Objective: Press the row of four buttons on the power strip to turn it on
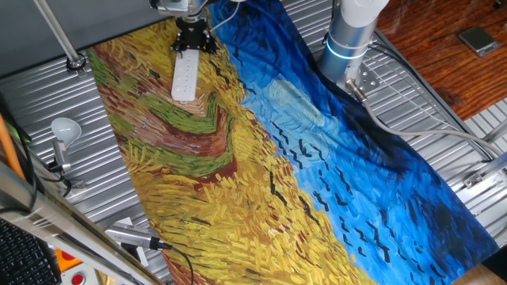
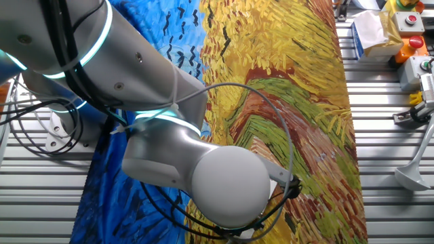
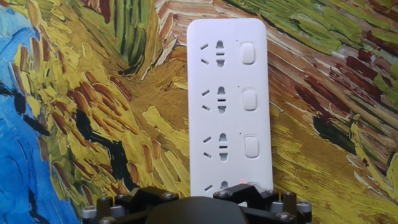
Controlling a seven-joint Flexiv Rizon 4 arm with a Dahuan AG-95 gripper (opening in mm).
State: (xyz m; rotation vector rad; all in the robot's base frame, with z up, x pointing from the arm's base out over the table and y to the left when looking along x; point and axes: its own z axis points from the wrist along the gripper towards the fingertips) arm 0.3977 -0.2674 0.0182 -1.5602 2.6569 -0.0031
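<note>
Power strip (image 3: 227,106) smooth matt white plastic; painted-print cloth (image 1: 238,158) soft, slightly wrinkled; worktop (image 1: 47,111) ribbed bare metal; arm shell (image 2: 224,183) smooth satin grey.

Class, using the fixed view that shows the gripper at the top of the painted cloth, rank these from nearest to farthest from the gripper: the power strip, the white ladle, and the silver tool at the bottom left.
1. The power strip, directly below the gripper.
2. The white ladle, off the cloth at the left edge.
3. The silver tool, lowest in the frame, bottom left.
</note>
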